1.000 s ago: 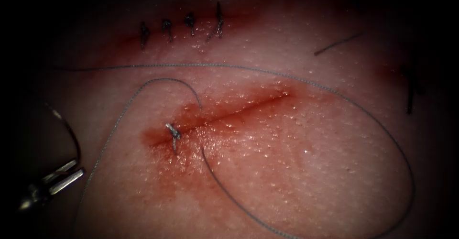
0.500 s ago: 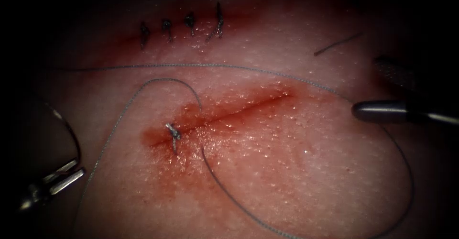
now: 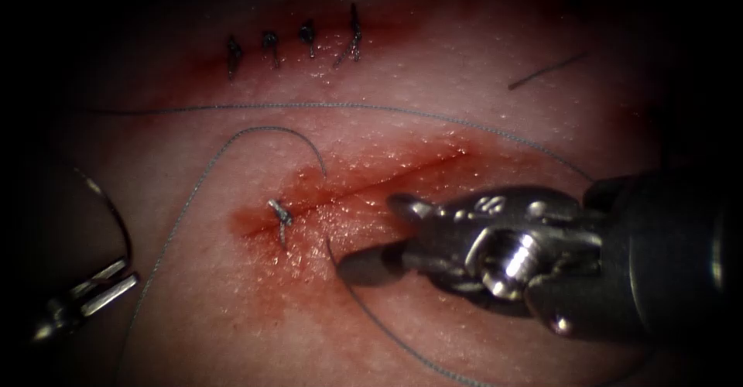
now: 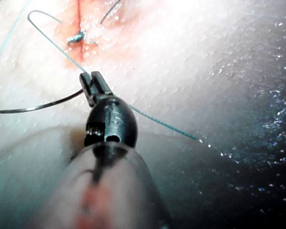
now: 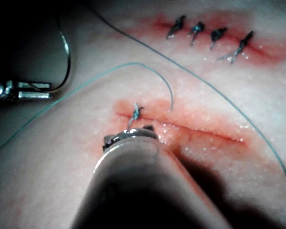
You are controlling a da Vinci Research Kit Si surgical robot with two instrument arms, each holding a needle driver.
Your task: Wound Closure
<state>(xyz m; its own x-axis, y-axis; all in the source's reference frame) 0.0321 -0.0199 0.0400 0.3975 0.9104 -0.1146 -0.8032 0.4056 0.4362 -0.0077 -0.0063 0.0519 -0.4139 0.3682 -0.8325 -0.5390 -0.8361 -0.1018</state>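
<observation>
over the cut (image 3: pixel 387 182), the right tool (image 3: pixel 371 236) has come in from the right edge within the last second; a second ago it was absent, half a second ago just its tip sat well right of the wound. its jaws now stand parted with nothing between them, upper tip beside the cut, lower tip close to the thread (image 3: pixel 371 321) just right of the knot (image 3: pixel 279 217).

left tool (image 3: pixel 97 286) has not moved: parked well left of the cut, jaws closed on the needle (image 3: pixel 116 220), probably near its tail end, though the dim corner makes that hard to confirm. needle is clear of the tissue (image 3: pixel 464 70), arcing up from the jaws.

meaning: one tied stitch at the cut's left end, the rest unclosed.

materials: needle is thin curved steel wire. thread is fine grey-green filament lying in wide slack loops. tissue is pale, pebbled, glossy wet, with red fluid (image 3: pixel 294 271) staining around the cut. finished row of dark stitches (image 3: pixel 294 46) above it. short cut thread end (image 3: pixel 546 71) lies loose upper right.
</observation>
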